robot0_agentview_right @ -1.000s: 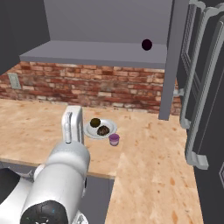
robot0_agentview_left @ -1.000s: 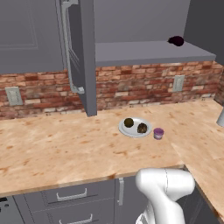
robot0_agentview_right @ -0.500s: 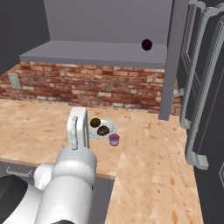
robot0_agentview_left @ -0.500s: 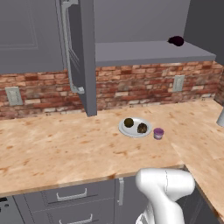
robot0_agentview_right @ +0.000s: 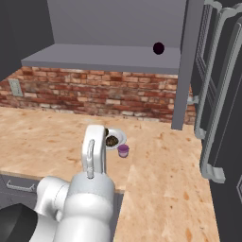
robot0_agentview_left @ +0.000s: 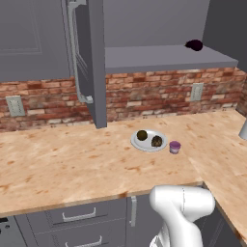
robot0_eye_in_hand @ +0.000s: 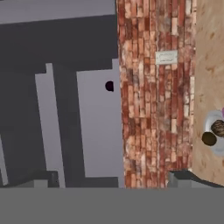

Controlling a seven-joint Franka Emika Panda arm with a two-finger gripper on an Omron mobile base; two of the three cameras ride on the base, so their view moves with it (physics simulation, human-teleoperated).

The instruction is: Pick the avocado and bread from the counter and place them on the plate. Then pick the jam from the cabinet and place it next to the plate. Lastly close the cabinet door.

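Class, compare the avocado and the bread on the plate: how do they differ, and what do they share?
The avocado is smooth and olive-green; the bread is mottled dark brown with lighter specks. The avocado sits nearer the brick wall, the bread nearer the jam. Both are small, roundish, similar in size, and rest on the plate.

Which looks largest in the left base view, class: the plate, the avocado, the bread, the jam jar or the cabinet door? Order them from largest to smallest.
1. Cabinet door, though it is nearer the camera.
2. Plate.
3. Jam jar, avocado and bread: they look much alike, too close to rank.
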